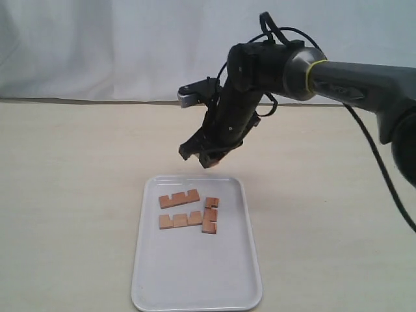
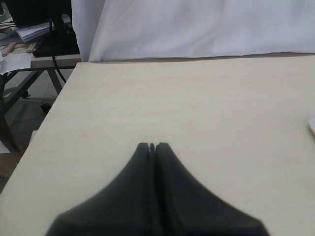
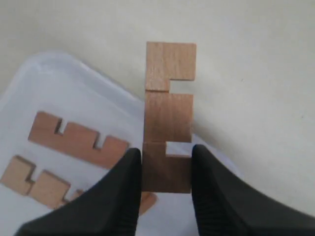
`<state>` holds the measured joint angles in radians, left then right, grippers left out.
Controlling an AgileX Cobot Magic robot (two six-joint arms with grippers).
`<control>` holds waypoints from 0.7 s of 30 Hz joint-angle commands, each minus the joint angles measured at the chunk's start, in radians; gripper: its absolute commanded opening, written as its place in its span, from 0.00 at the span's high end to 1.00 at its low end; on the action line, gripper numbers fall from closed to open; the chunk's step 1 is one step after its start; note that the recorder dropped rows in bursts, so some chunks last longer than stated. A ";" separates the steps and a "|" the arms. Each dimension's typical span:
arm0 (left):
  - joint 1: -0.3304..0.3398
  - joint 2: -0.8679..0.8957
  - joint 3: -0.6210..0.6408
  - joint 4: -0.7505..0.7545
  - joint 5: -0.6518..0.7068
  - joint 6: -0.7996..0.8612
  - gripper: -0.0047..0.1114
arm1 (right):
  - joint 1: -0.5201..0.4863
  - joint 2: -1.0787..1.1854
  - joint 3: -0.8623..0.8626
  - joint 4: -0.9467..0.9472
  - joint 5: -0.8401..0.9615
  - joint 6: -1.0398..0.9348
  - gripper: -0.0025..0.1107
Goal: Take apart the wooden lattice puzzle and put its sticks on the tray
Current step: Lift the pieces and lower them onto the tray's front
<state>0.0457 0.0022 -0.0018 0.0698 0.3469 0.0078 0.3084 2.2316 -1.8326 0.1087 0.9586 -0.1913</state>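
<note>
My right gripper hangs over the far edge of the white tray, shut on one wooden stick. Both fingers press its flat sides, and its two notches face one side. The stick juts out past the fingertips, above the tray's rim. Three more sticks lie flat on the tray: two side by side and a third turned across their right ends. No assembled lattice puzzle is in view, only separate sticks. My left gripper is shut on nothing, over bare table.
The pale wooden table spreads round the tray, with a white cloth backdrop behind. In the left wrist view the table's edge drops off to a cluttered desk and cables. The right arm reaches in from the right.
</note>
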 commanded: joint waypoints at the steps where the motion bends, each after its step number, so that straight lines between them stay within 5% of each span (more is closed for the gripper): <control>1: 0.000 -0.002 0.002 -0.001 -0.015 -0.001 0.96 | -0.003 -0.171 0.292 0.019 -0.155 -0.090 0.94; 9: 0.000 -0.002 0.002 -0.001 -0.015 -0.001 0.96 | 0.063 -0.421 0.623 0.058 -0.257 -0.199 0.94; 21: 0.000 -0.002 0.002 -0.001 -0.015 -0.001 0.96 | 0.305 -0.508 0.811 0.063 -0.310 -0.197 0.94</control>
<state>0.0457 0.0022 -0.0018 0.0698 0.3469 0.0078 0.5923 1.7298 -1.0424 0.1720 0.6648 -0.3833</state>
